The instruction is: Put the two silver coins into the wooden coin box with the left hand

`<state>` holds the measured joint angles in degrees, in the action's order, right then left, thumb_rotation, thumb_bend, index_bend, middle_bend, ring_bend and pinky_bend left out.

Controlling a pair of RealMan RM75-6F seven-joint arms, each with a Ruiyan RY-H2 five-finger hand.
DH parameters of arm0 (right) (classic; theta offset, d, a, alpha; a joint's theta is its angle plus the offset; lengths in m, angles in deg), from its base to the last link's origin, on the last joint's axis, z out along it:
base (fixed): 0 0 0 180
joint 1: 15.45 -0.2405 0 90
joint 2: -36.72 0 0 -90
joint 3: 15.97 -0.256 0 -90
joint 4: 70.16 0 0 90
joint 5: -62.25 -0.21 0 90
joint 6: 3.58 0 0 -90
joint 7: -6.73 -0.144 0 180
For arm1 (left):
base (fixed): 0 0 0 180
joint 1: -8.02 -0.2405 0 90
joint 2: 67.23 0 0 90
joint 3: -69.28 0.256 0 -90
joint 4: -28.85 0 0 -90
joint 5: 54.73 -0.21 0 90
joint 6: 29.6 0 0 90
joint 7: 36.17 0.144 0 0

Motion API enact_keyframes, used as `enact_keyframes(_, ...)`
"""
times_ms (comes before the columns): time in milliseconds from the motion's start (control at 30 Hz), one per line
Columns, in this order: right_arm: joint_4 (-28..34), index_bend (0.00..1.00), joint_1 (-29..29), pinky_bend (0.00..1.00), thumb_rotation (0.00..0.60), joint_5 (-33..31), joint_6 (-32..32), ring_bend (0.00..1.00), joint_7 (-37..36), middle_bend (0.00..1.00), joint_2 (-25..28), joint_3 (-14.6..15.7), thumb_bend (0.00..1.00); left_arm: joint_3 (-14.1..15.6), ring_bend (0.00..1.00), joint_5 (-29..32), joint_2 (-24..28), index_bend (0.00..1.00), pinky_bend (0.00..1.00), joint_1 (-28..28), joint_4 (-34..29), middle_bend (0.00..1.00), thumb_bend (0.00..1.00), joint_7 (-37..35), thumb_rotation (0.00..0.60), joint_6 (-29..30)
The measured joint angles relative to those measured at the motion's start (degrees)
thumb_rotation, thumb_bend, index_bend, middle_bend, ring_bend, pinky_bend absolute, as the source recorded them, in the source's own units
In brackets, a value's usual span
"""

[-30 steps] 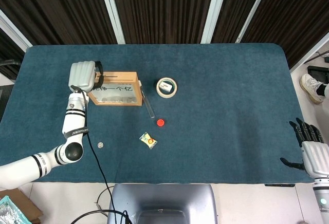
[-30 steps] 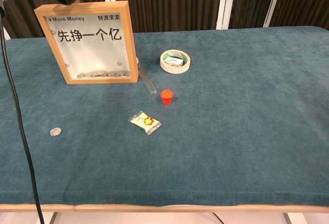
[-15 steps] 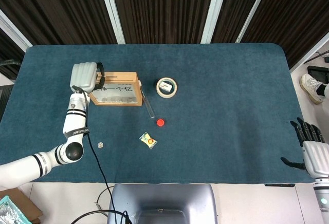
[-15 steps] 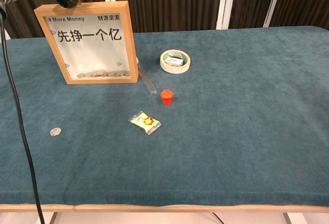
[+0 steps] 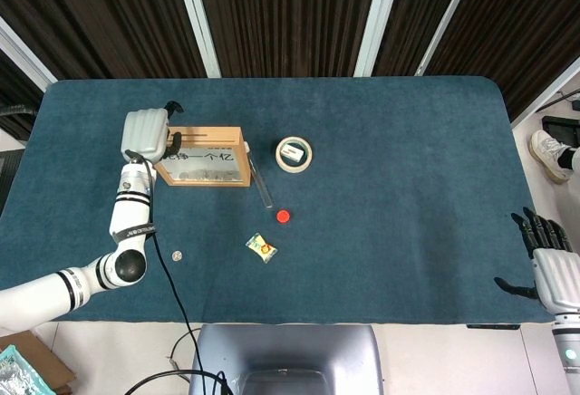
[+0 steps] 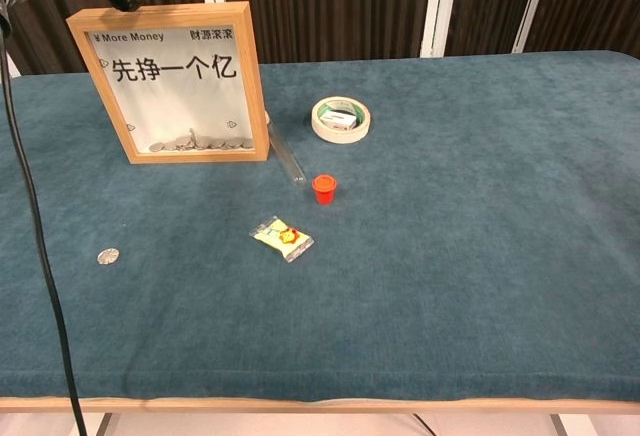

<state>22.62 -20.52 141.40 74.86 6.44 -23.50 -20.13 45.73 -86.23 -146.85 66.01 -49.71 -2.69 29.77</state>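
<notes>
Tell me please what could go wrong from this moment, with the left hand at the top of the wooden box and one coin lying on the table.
1. The left hand sits at the top edge of the upright wooden coin box; a push could tip it onto the glass tube beside it.
2. The silver coin lies flat on the cloth, so it may slip when pinched.
3. The black cable hangs near that coin and might snag or drag it.

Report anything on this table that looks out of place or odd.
One silver coin lies loose on the cloth, well in front of the wooden coin box, not in it. A clear tube lies flat, one end touching the box's corner. Nothing looks spilled or damaged.
</notes>
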Motion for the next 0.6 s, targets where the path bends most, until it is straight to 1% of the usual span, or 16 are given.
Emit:
enact_keyframes(67, 0.0, 0.0, 0.0, 0.0, 0.6, 0.1, 0.0, 0.0, -0.1, 0.0, 0.0, 0.0, 0.15, 0.0, 1.0, -0.3, 0.3, 0.3, 1.0, -0.2, -0.8, 1.0, 0.44, -0.3, 0.6, 0.4)
enact_keyframes(167, 0.0, 0.0, 0.0, 0.0, 0.6, 0.3, 0.0, 0.0, -0.1, 0.0, 0.0, 0.0, 0.15, 0.1, 1.0, -2.3, 1.4, 0.3, 1.0, -1.1, -3.5, 1.0, 0.43, -1.3, 0.6, 1.7)
enact_keyframes(267, 0.2, 0.0, -0.1, 0.0, 0.6, 0.7, 0.0, 0.0, 0.0, 0.0, 0.0, 0.2, 0.15, 0.8, 1.0, -6.1, 3.0, 0.32, 1.0, -3.0, -8.7, 1.0, 0.42, -3.1, 0.6, 3.9)
enact_keyframes(367, 0.5, 0.0, 0.0, 0.0, 0.6, 1.4, 0.3, 0.0, 0.0, 0.0, 0.0, 0.4, 0.15, 2.7, 1.0, -12.3, 4.9, 0.34, 1.0, -6.3, -15.8, 1.0, 0.41, -5.5, 0.6, 7.3)
enact_keyframes(400, 0.6, 0.0, 0.0, 0.0, 0.6, 1.7, 0.4, 0.0, 0.0, 0.0, 0.0, 0.5, 0.15, 3.9, 1.0, -15.4, 5.5, 0.34, 1.0, -8.0, -18.3, 1.0, 0.41, -6.5, 0.6, 8.8)
enact_keyframes(467, 0.9, 0.0, 0.1, 0.0, 0.6, 2.3, 0.8, 0.0, 0.1, 0.0, 0.0, 0.7, 0.15, 6.4, 1.0, -20.6, 6.4, 0.35, 1.0, -10.8, -21.3, 1.0, 0.4, -8.3, 0.6, 11.1)
enact_keyframes(567, 1.2, 0.0, 0.1, 0.0, 0.6, 3.3, 1.2, 0.0, 0.2, 0.0, -0.1, 1.0, 0.15, 11.7, 1.0, -29.6, 7.4, 0.38, 1.0, -15.9, -24.6, 1.0, 0.4, -11.4, 0.6, 14.8)
enact_keyframes(600, 1.3, 0.0, 0.1, 0.0, 0.6, 3.5, 1.3, 0.0, 0.3, 0.0, -0.1, 1.1, 0.15, 14.0, 1.0, -33.1, 7.5, 0.39, 1.0, -17.9, -25.3, 1.0, 0.4, -12.7, 0.6, 16.2)
